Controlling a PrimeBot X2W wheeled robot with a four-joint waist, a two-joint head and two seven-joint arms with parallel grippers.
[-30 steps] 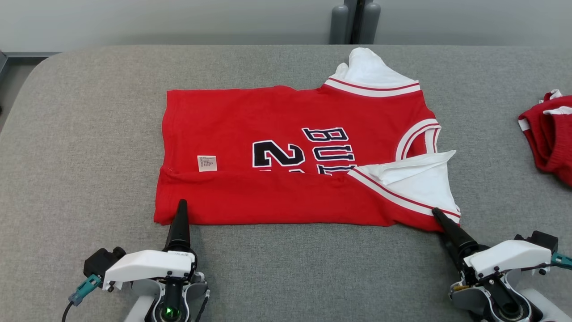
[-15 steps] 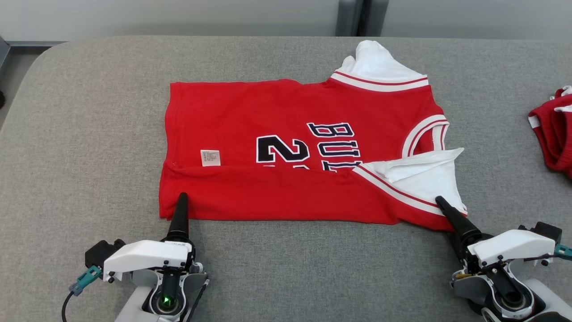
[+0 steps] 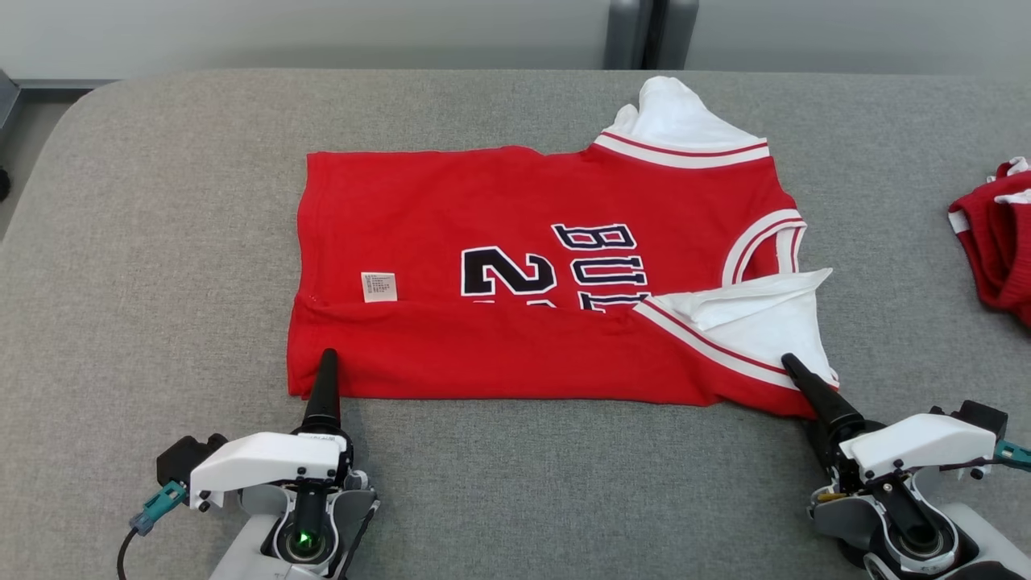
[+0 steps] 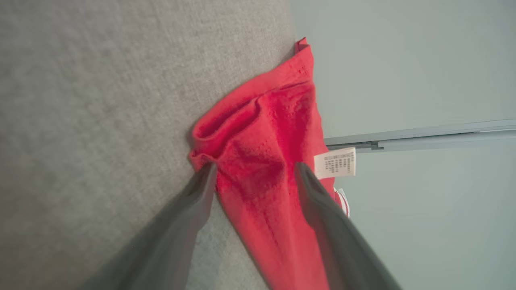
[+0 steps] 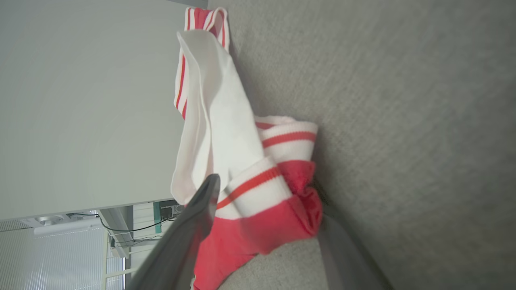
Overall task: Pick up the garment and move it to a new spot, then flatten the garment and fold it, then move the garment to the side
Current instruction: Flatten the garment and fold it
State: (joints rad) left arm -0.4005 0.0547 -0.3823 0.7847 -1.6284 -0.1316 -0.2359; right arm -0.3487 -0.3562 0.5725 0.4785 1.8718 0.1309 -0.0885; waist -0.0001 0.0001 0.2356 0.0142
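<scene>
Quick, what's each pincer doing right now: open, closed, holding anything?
Left pincer: open, fingers either side of the red jersey at its hem corner, not clamped.
Right pincer: open, fingers either side of the jersey's sleeve corner.

Looking like a robotics test lab, not a home. A grey fabric-covered table (image 3: 161, 242) with a rounded corner is standing against a bare pale wall (image 3: 322, 32). The left gripper (image 3: 328, 356) and right gripper (image 3: 786, 360) are sitting over its near edge. Loose cables (image 5: 129, 231) are hanging beside slatted blinds (image 5: 52, 259).
</scene>
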